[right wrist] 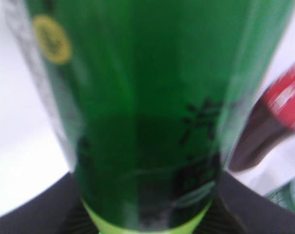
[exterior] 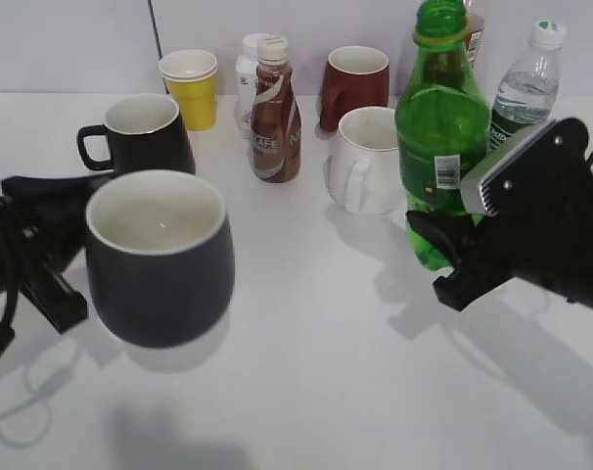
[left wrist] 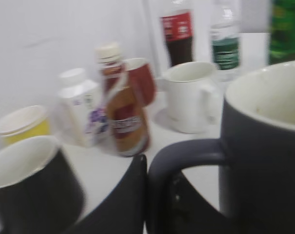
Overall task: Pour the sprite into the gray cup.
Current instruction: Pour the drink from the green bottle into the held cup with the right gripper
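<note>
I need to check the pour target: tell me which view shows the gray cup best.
The exterior view: the gray cup shows whole, with rim, off-white inside and body, lifted above its shadow. The left wrist view shows only its handle and part of the rim, inside and body, blurred. The right wrist view shows none of it.

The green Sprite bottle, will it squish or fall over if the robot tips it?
The Sprite bottle looks like thin plastic, so it may dent a little under a tight squeeze. It is tall and narrow, so probably tippy once let go. Its cap looks on, so tilting would likely not spill. The right end effector grips it low, near the base.
</note>
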